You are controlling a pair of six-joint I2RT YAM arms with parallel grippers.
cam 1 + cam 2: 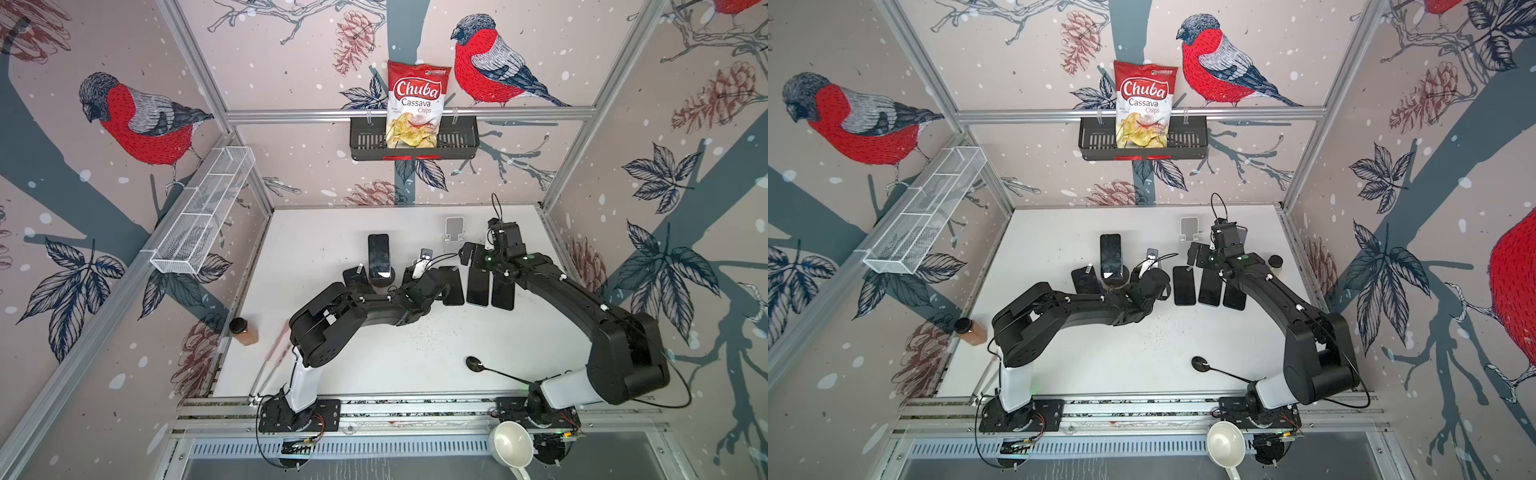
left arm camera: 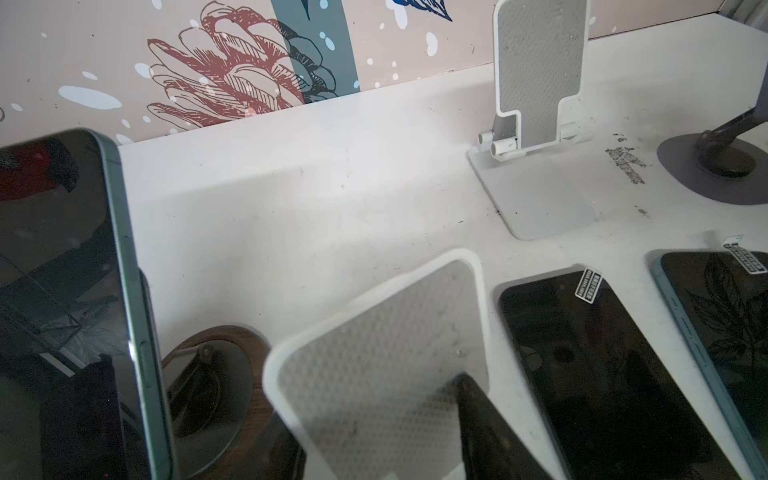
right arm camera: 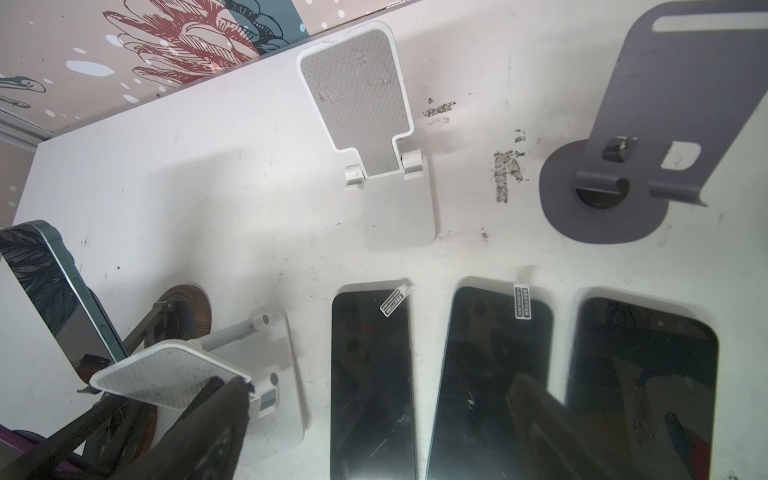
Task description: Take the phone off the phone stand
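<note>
The phone (image 1: pixel 378 255) with a teal edge leans upright on a phone stand with a round wooden base (image 3: pixel 183 299), left of middle in both top views. In the left wrist view the phone (image 2: pixel 62 291) stands close beside my left gripper (image 2: pixel 386 415). That gripper is shut on the tilted plate of a small white stand (image 2: pixel 382 353), which holds nothing; one dark finger (image 2: pixel 478 411) lies across the plate. My right gripper (image 3: pixel 374 399) hangs open above dark phones lying flat (image 3: pixel 370 374), right of the white stand.
A second empty white stand (image 1: pixel 454 230) and a grey stand (image 3: pixel 665 124) sit near the back wall. Several phones lie flat in a row (image 1: pixel 478 286), one more (image 1: pixel 355 280) beside the wooden base. A black spoon (image 1: pixel 494 370) lies front right, a spice jar (image 1: pixel 244 331) at the left edge.
</note>
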